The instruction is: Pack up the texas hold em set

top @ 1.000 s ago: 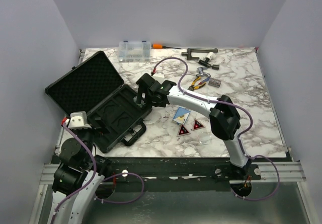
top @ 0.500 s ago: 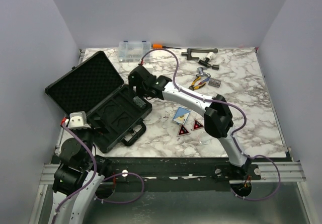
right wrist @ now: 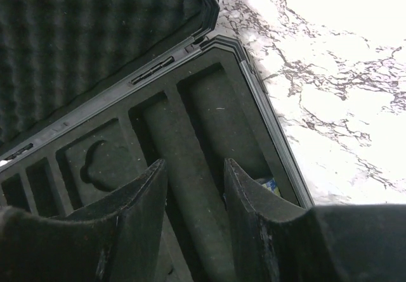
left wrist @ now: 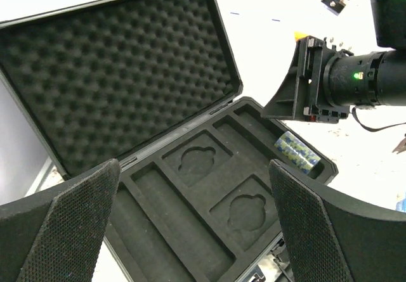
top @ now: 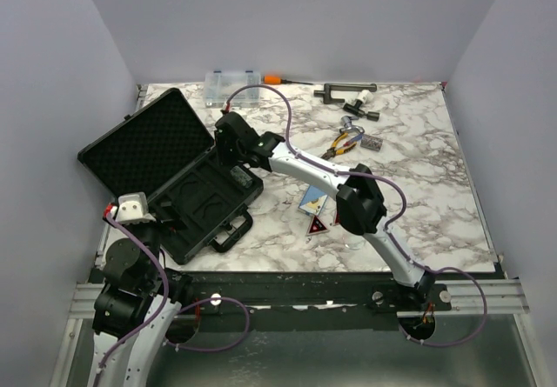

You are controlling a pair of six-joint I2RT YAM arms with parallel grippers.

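Marble table (top: 418,187), grey walls on three sides. At its left, black case (top: 148,148) lying open: foam lid (left wrist: 114,66) tipped back toward the far left, moulded tray (left wrist: 190,199) flat on the table, handle (top: 228,233) on the near side.

Right arm (top: 305,168) stretched long across the table, from the near right to the right end of the case. Left arm (top: 130,274) folded low at the near left corner, wrist just beside the near corner of the case.

Right gripper (right wrist: 195,174) over the tray's right-hand slots, pointing down, fingers parted a little, nothing between them. Left gripper (left wrist: 193,168) facing the open case from the near side, fingers spread wide, empty.

Clear box (top: 233,89) at the far edge, orange-handled screwdriver (top: 274,79) just to its right. Pliers (top: 341,145) further right, well apart from the case.

Deck (top: 312,200) face up on the marble to the right of the case, partly under the right arm. Red-black triangle (top: 316,225) just nearer than the deck.

Blue piece (left wrist: 297,153), patterned with yellow, lying in the tray's rightmost slot, below the right gripper and apart from its fingers.
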